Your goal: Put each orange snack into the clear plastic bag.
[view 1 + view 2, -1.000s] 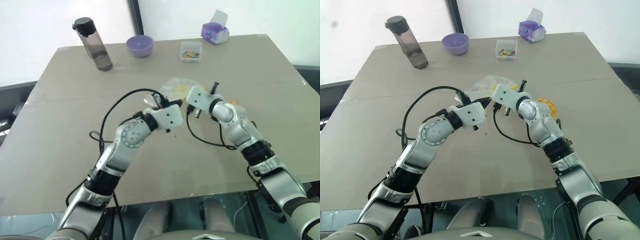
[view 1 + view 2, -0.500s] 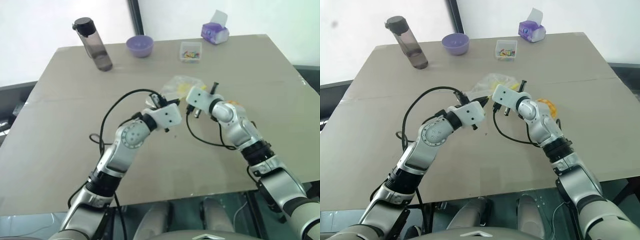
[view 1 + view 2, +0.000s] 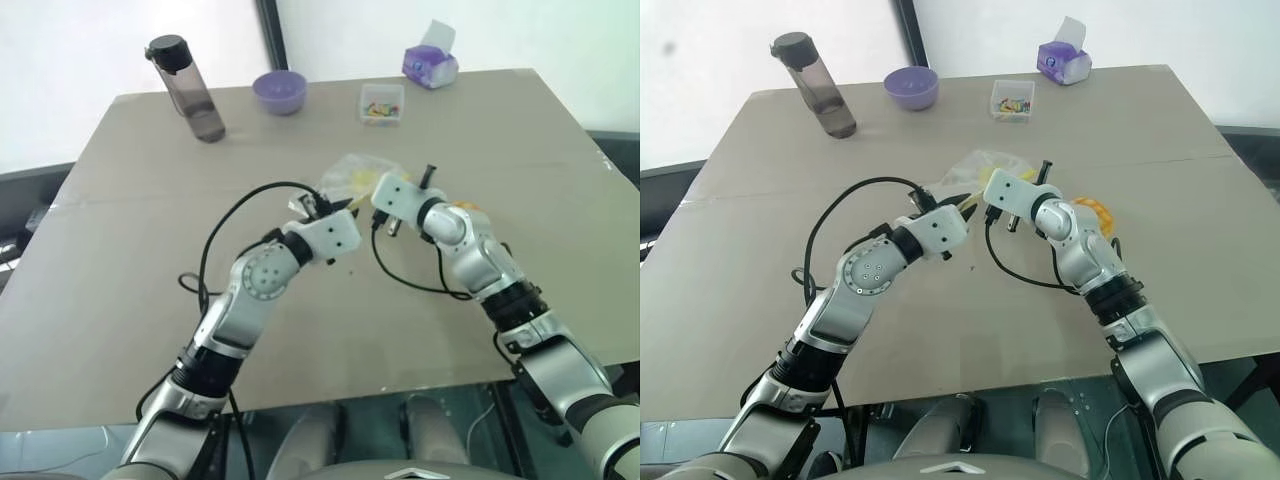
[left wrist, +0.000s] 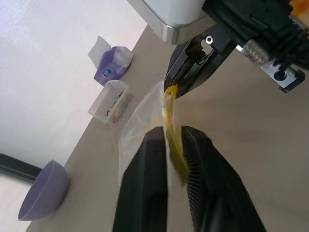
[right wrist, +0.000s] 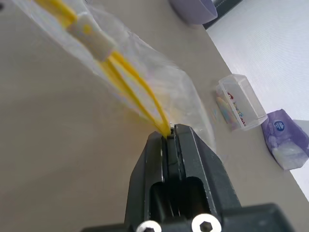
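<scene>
Mid-tabletop (image 3: 130,300), with bare surface all around, the clear plastic bag (image 3: 350,172) hangs between both arms. Right gripper (image 5: 170,137) is clamped on its yellow seal strip (image 5: 130,89); left gripper (image 4: 175,140) stands slightly apart around it. An orange snack (image 3: 1092,213) lies behind the right forearm.

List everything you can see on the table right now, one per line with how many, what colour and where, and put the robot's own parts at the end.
clear plastic bag: one, transparent with a yellow seal strip, mid-table, lifted between both grippers
orange snack: one, orange-yellow, on the table beside the right forearm
water bottle: one, smoky grey with black cap, far left
bowl: one, purple, far edge, right of the bottle
small clear box: one, clear with colourful bits, far centre
tissue pack: one, purple and white, far right
table: one, tan
left gripper: black fingers part open around the bag's yellow strip
right gripper: black fingers shut on the strip
</scene>
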You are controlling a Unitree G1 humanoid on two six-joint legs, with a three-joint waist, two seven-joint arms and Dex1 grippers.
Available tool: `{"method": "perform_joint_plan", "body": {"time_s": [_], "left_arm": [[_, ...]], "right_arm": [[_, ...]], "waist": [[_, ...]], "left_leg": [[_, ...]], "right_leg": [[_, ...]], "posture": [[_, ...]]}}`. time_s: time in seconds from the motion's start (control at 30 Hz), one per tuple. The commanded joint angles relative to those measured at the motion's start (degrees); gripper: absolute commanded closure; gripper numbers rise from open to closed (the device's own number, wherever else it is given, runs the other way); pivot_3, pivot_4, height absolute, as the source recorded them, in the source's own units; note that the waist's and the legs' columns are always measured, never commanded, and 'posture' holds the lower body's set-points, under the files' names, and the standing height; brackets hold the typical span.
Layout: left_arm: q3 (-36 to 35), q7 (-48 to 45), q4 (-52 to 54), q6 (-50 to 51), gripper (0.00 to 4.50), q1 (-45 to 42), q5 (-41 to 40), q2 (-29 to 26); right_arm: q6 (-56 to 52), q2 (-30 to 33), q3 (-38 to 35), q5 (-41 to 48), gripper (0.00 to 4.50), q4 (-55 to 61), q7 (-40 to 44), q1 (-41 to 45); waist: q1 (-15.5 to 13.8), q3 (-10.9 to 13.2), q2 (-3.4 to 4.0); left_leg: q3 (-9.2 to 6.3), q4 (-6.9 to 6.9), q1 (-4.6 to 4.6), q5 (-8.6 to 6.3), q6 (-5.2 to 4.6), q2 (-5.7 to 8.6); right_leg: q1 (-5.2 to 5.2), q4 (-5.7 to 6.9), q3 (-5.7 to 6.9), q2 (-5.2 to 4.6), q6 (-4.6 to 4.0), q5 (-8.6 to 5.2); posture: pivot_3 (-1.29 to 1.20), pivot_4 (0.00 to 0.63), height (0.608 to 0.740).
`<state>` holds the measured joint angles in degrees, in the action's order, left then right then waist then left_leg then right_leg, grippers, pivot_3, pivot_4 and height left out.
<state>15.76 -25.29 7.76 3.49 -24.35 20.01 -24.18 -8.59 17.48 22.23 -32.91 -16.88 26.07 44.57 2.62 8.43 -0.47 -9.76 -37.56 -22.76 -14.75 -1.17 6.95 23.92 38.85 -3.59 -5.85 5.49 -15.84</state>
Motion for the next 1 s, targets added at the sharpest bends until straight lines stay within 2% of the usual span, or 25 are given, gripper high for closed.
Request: {"method": "perform_joint_plan", "body": {"time_s": [0.03,0.1,0.67,0.77,0.9,0.93,1.0], "left_arm": [[-1.12,-0.52,2.10,0.46,2.13,0.33,-0.62,0.00],[-0.98,-0.75,2.12,0.69,1.38,0.39,-0.55,0.02],[-0.77,-1.09,4.30,0.45,1.38,-0.13,-0.28,0.36],[-0.65,-1.18,4.00,0.44,2.19,-0.05,-0.29,0.41],[-0.51,-1.57,3.59,0.76,4.19,0.35,-0.40,0.40],[-0.50,-1.60,3.46,0.85,4.46,0.44,-0.35,0.37],[-0.50,-1.59,3.16,0.97,4.46,0.52,-0.12,0.28]], "right_arm": [[0.25,-0.21,0.22,0.36,4.50,1.79,0.16,-0.05],[0.20,-0.28,0.27,0.33,4.50,1.89,0.23,-0.09],[0.37,-0.38,0.72,-0.13,4.50,1.46,0.00,0.15],[0.38,-0.35,0.68,-0.16,4.50,1.40,-0.04,0.20],[0.17,-0.21,0.61,-0.14,4.50,1.76,0.22,0.01],[0.14,-0.22,0.59,-0.06,4.50,1.80,0.32,-0.01],[0.06,-0.24,0.50,0.11,4.50,2.03,0.47,-0.09]], "waist": [[0.00,0.00,0.00],[0.00,0.00,0.00],[0.01,0.00,0.00],[0.01,0.00,0.00],[0.01,0.00,0.00],[0.01,0.00,0.00],[0.01,0.00,0.00]], "left_leg": [[0.00,0.00,0.00,0.00,0.00,0.00],[0.00,0.00,0.00,0.00,0.00,0.00],[0.00,-0.01,0.00,0.00,0.00,0.00],[0.00,-0.01,0.00,0.00,0.00,0.00],[0.00,-0.01,0.00,0.00,0.00,0.00],[0.00,-0.02,0.00,0.00,0.00,0.00],[0.00,-0.02,0.00,0.00,0.00,0.00]], "right_leg": [[0.00,0.00,0.00,0.00,0.00,0.00],[0.00,0.00,0.00,0.00,0.00,0.00],[0.00,0.01,0.00,0.00,0.00,0.00],[0.00,0.01,0.00,0.00,0.00,0.00],[0.00,0.01,0.00,0.00,0.00,0.00],[0.00,0.01,0.00,0.00,0.00,0.00],[0.00,0.01,0.00,0.00,0.00,0.00]], "posture": [[0.00,0.150,0.740],[0.00,0.150,0.740],[0.00,0.150,0.740],[0.00,0.150,0.740],[0.00,0.150,0.740],[0.00,0.150,0.740],[0.00,0.150,0.740]]}}
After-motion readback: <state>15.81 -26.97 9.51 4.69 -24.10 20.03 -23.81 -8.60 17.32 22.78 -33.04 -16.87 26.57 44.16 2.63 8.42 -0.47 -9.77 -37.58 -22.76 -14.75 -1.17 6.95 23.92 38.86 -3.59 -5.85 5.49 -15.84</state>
